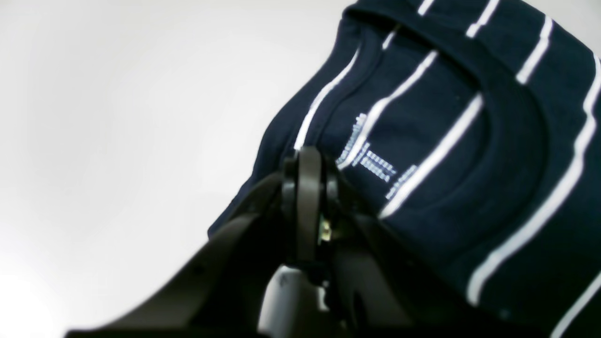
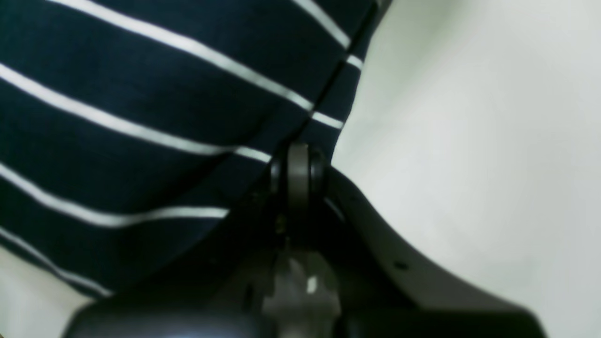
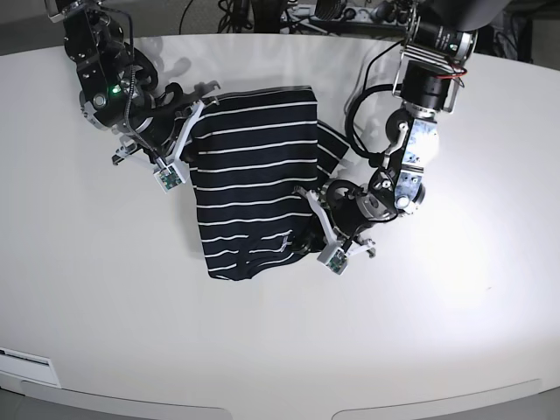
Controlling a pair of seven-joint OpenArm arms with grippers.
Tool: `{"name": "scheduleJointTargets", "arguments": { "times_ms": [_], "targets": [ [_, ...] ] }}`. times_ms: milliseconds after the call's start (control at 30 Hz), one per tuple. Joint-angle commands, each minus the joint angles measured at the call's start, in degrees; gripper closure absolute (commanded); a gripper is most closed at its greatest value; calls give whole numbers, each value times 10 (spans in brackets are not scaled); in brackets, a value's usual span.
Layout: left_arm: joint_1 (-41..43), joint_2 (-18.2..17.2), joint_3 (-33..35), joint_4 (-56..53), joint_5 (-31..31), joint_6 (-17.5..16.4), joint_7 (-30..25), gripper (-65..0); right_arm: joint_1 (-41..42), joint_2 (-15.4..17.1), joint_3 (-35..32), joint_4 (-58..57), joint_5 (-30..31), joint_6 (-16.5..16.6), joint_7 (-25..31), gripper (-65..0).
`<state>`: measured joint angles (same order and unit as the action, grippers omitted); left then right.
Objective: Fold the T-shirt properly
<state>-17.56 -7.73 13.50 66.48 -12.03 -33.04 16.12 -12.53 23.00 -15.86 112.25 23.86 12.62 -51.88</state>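
Find T-shirt [image 3: 254,166] partly folded on table [image 3: 131,306]. Pinch cloth near collar [image 1: 512,117] with left tool [image 1: 307,164], farther edge with right tool [image 2: 298,162], both closed narrow. Likely mid-fold; next, align edges, lay flat, release, smooth creases

Work surface: white table [image 3: 131,332], beneath the work area | Near edge, base view: dark curved outlines on the tabletop, lower left and lower right | Left edge, base view, near corner: flat white rectangular piece [image 3: 28,367] with dark edging, partly cut off by frame; type not determinable
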Motion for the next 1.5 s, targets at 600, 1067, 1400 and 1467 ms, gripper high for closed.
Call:
{"name": "scheduleJointTargets", "arguments": {
  "times_ms": [600,1067,1400,1467],
  "targets": [
    [-64,-53,0,45,-113,-35,109,0,-21,-21,30,102,-211,-144,74,0],
    [109,-172,-160,302,-579,-70,309,0,-22,-20,274,189,170,144,199,0],
    [304,-174,-353,429,-730,-70,394,0,-98,-21,408,189,445,274,71,0],
    [348,-174,-379,455,-730,-70,399,0,-126,-21,436,189,485,274,54,0]
  ]
}}
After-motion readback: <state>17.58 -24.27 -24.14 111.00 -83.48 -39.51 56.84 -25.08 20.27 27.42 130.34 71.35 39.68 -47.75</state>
